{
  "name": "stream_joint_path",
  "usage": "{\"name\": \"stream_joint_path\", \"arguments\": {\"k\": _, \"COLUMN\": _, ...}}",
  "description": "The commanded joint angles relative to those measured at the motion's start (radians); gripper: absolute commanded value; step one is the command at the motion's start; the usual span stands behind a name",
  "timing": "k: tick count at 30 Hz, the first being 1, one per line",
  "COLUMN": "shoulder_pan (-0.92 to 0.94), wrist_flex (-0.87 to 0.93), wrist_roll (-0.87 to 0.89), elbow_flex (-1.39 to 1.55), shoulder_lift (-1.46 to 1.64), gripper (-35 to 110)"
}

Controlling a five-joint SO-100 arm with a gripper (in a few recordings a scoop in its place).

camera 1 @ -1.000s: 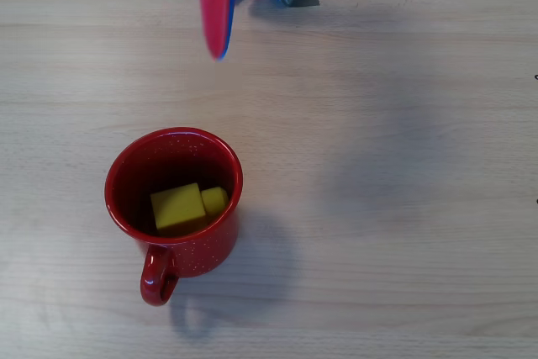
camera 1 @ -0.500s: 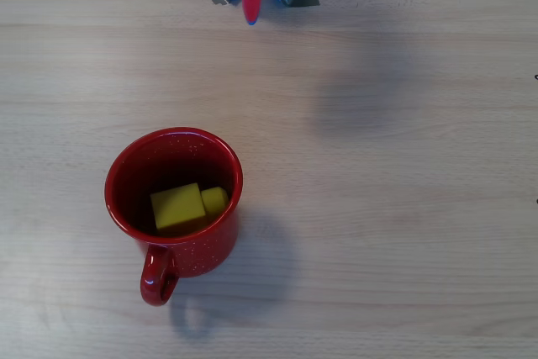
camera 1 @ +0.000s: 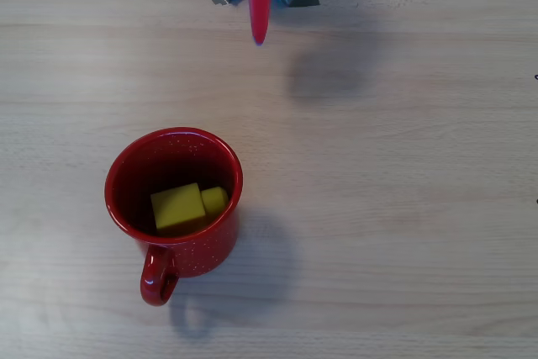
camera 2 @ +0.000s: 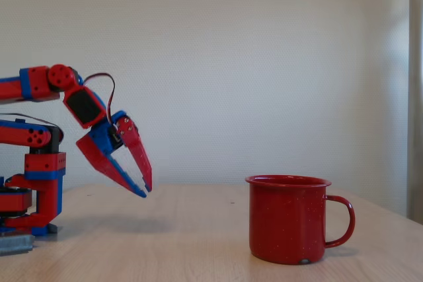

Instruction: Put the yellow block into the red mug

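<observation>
Overhead view shows the red mug (camera 1: 174,200) standing upright on the table (camera 1: 395,208), handle toward the bottom edge of the picture, with the yellow block (camera 1: 178,207) lying inside on the mug's bottom. A smaller yellow piece touches the block's right side; it may be the brick's stud seen from the side, though the dark interior makes that hard to settle. Mug and block lie just as they did a second ago.

What has changed is the arm. A second ago its red finger slanted in from the upper left; half a second ago it had swung to the top centre and reached less far down the picture. Now the gripper (camera 1: 259,38) points straight down the picture from the arm's base at the top edge, a little longer than half a second back, and its shadow has slid left on the wood.

From the fixed view at the side, the gripper (camera 2: 145,189) hangs above the table, well apart from the mug (camera 2: 289,219), tilted downward, its two pointed fingers a little spread with a narrow gap at the tips and nothing between them.

Pale wood with fine grain makes up the table. Behind it rises a plain white wall, and a pale vertical strip runs along the right edge.
</observation>
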Motion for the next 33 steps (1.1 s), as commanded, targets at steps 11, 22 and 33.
{"name": "stream_joint_path", "arguments": {"k": 11, "shoulder_pan": -0.035, "wrist_flex": 0.009, "wrist_roll": 0.021, "elbow_flex": 0.127, "shoulder_lift": 0.163, "gripper": 0}}
{"name": "stream_joint_path", "arguments": {"k": 22, "shoulder_pan": -0.014, "wrist_flex": 0.040, "wrist_roll": 0.052, "elbow_flex": 0.138, "shoulder_lift": 0.218, "gripper": 0}}
{"name": "stream_joint_path", "arguments": {"k": 33, "shoulder_pan": -0.005, "wrist_flex": 0.040, "wrist_roll": 0.061, "elbow_flex": 0.138, "shoulder_lift": 0.218, "gripper": 0}}
